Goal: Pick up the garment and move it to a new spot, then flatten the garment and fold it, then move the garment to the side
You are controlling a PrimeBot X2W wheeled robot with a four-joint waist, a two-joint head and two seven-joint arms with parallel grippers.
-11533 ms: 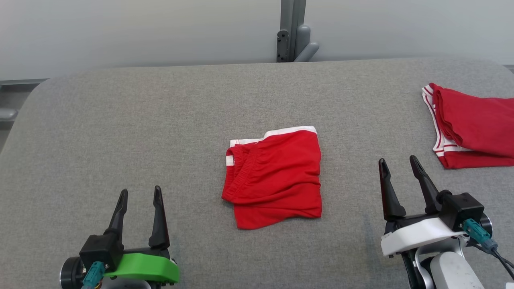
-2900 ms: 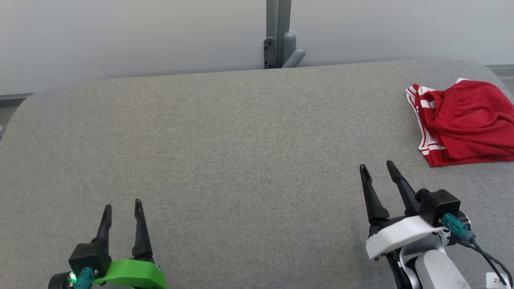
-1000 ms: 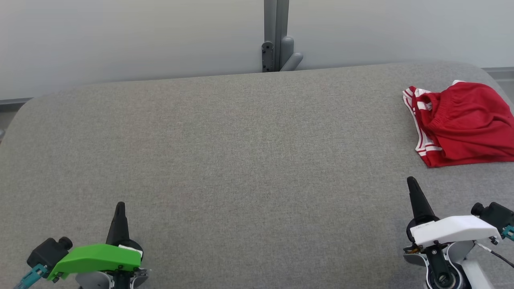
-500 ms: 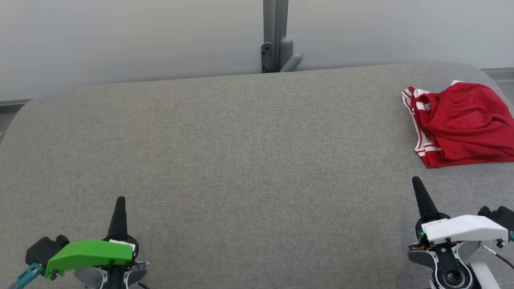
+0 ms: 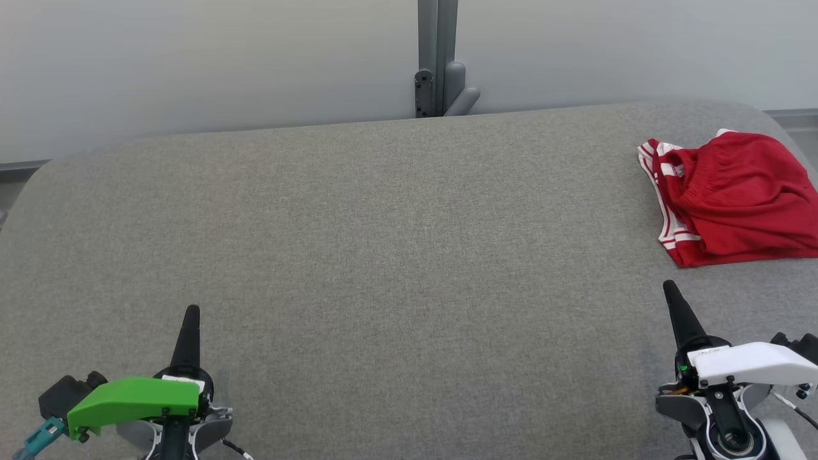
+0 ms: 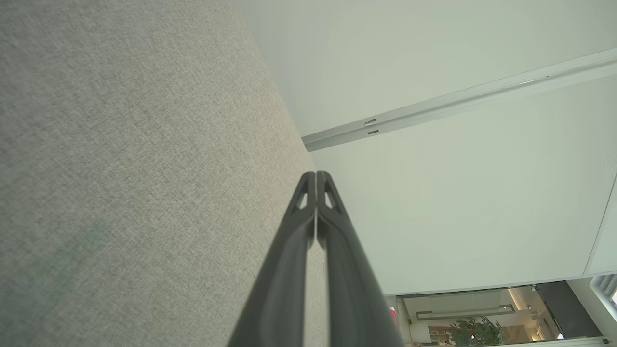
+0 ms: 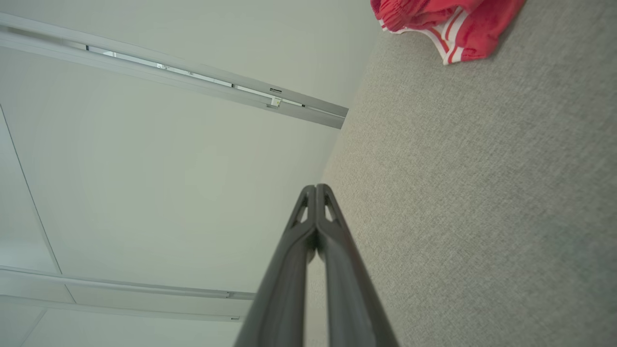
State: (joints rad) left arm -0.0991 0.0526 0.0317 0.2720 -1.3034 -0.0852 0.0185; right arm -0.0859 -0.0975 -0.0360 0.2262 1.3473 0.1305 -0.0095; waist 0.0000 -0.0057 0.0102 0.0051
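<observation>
Garment [image 5: 735, 198] is being left folded at the surface's [image 5: 383, 255] right, seemingly finished; left gripper [image 5: 192, 311] and right gripper [image 5: 669, 286] fingers are being held together, empty.

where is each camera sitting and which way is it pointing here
Head view: on the head, looking forward and down at the grey table; left gripper lower left, right gripper lower right, both shut.
Left wrist view: on the left wrist, looking along its shut fingers over the table toward a pale wall.
Right wrist view: on the right wrist, likewise, table and wall ahead.
Shared: head and right wrist views both show the red garment at the table's right.
</observation>
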